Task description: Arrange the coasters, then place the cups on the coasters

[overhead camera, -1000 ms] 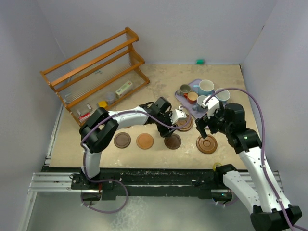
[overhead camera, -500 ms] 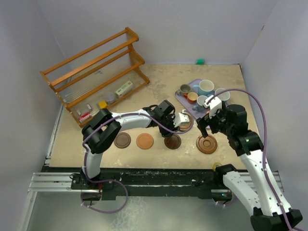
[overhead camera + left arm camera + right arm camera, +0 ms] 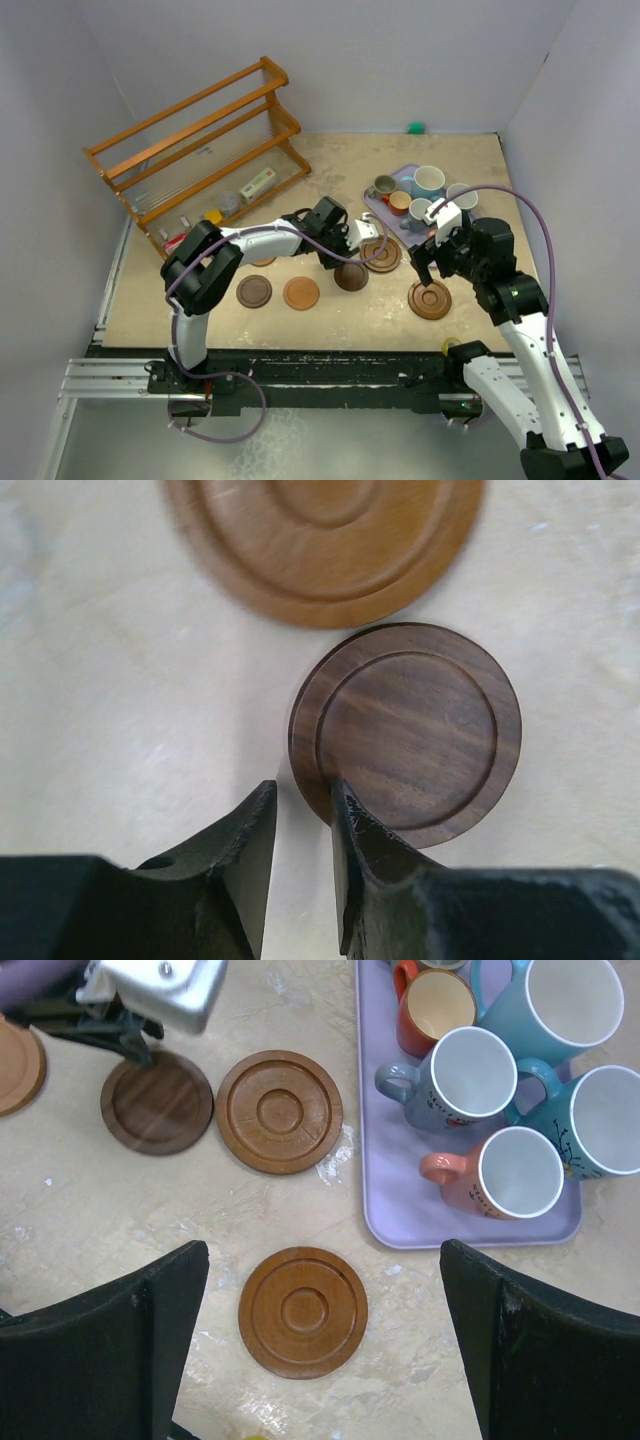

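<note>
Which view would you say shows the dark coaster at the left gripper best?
Left wrist: the dark coaster looms large, grain and groove sharp. Right wrist shows the coaster smaller; top external, only a tiny disc.

Both your arms are built alike: left arm [image 3: 262, 240] and right arm [image 3: 540, 350] have white link shells and black joint housings. A purple cable [image 3: 541, 232] loops along each. The left wrist carries a silver bracket [image 3: 160, 985] with a round screw head. Left gripper [image 3: 302, 790]: matte black fingers [image 3: 230, 880], edges worn grey. Right gripper [image 3: 320, 1250]: broad black fingers [image 3: 95, 1360], faintly speckled.
</note>
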You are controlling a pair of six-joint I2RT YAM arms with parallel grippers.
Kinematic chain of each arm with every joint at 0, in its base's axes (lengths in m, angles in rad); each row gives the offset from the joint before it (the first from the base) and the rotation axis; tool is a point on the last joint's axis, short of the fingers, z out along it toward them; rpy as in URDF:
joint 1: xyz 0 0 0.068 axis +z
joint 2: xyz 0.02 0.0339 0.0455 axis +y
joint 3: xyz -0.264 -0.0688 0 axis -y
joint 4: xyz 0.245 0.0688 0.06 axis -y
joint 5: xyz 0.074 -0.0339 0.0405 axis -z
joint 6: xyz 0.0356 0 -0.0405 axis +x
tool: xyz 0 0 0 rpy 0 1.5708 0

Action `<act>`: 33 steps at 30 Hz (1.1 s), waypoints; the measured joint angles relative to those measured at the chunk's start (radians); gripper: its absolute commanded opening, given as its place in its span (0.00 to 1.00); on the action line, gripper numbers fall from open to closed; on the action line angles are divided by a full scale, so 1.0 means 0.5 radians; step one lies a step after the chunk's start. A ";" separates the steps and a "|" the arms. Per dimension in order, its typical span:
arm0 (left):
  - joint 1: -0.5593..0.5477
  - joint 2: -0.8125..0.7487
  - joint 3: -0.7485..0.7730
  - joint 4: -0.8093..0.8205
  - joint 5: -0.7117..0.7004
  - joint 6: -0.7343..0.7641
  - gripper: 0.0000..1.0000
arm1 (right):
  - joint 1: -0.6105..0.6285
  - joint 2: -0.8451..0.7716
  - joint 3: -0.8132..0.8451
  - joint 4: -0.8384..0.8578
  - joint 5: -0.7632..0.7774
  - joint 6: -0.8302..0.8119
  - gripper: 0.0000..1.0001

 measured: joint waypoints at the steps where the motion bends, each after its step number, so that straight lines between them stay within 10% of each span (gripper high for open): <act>1: 0.041 -0.014 -0.021 0.014 -0.016 0.001 0.24 | 0.000 -0.005 0.000 0.000 0.000 -0.001 1.00; 33: 0.362 -0.256 -0.265 -0.102 -0.572 0.169 0.30 | 0.000 -0.002 -0.027 0.014 0.045 -0.065 1.00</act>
